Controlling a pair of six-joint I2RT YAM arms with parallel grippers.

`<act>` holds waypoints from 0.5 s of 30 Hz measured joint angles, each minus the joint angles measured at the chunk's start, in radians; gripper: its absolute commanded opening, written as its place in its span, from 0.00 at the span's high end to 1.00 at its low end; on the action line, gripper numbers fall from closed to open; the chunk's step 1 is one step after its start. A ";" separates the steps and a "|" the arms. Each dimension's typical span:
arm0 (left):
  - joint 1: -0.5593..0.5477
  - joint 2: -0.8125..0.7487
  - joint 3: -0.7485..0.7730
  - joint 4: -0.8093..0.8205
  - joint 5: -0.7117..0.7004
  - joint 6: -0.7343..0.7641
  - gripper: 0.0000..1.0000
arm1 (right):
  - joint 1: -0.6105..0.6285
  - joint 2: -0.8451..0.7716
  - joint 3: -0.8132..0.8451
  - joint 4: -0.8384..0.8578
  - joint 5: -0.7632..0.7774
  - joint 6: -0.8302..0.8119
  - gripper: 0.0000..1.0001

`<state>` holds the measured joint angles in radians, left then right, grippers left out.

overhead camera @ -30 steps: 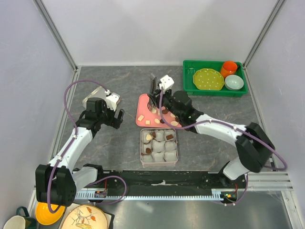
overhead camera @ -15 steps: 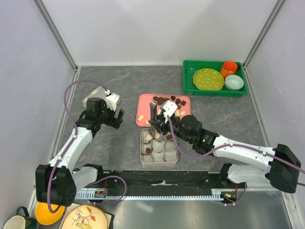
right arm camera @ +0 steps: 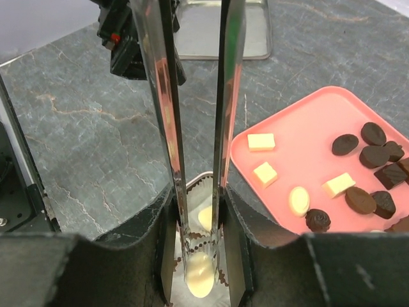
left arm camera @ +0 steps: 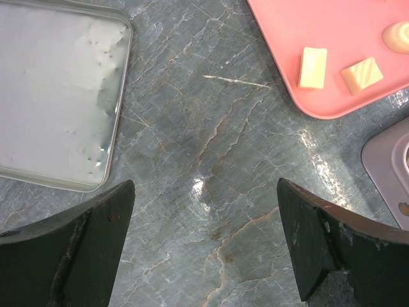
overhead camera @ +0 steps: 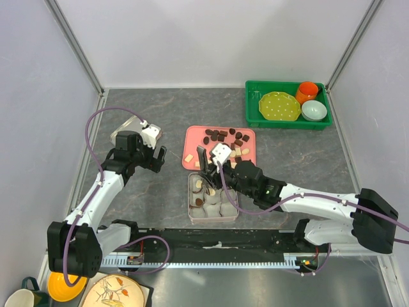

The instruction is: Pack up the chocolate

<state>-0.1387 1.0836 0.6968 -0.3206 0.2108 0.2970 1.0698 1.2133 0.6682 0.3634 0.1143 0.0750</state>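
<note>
We see our right hand pressed together on a pair of metal tongs. Their blades reach down into a paper cup near the far-left corner of the tin. A cream-white piece sits low between the blade tips; we cannot tell whether they pinch it or merely flank it. The rest of the chocolate lies on the pink tray just beyond the tin, and a few pieces sit in other cups. Our left hand hangs spread wide and empty above the surface, between the lid and the tray.

We judge that the risk lies in the release. If the blades part too little, the piece may cling and ride up with them. The tips stand close to the crinkled paper, so a sideways drift could snag the cup, tip it or drag it from its place. A second cream piece shows just behind, and a nudge there could spill both.
</note>
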 measured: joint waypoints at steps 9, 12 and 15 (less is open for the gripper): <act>0.000 0.000 0.000 0.000 0.000 0.000 0.01 | 0.000 0.024 -0.011 0.021 0.001 0.011 0.50; 0.000 0.000 0.000 0.000 0.000 0.000 0.01 | 0.000 0.024 -0.011 0.024 0.006 0.011 0.49; 0.000 0.000 0.000 0.000 0.000 0.000 0.01 | 0.000 0.023 -0.011 0.022 0.015 0.010 0.50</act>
<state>-0.1387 1.0836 0.6968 -0.3206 0.2108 0.2974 1.0698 1.2362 0.6575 0.3851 0.1291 0.0845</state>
